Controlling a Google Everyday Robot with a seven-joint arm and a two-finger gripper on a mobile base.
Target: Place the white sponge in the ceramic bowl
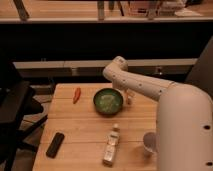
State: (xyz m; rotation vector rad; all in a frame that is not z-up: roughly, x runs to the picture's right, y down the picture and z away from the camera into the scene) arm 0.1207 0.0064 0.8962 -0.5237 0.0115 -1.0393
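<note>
While my pincer (128, 94) hangs just beside the rim of the ceramic bowl (96, 104), on the side away from the red pepper (76, 94), the pale shape at it is probably the white sponge (129, 99). Whether I grip it, I cannot tell. The bowl's hollow lies close, toward the pepper.

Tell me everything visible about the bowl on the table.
The bowl is round, dark green and glossy like glazed ceramic, standing upright near the middle of the wooden table. It looks empty. The pincer hangs just beyond its rim on the picture's right; contact cannot be judged.
</note>
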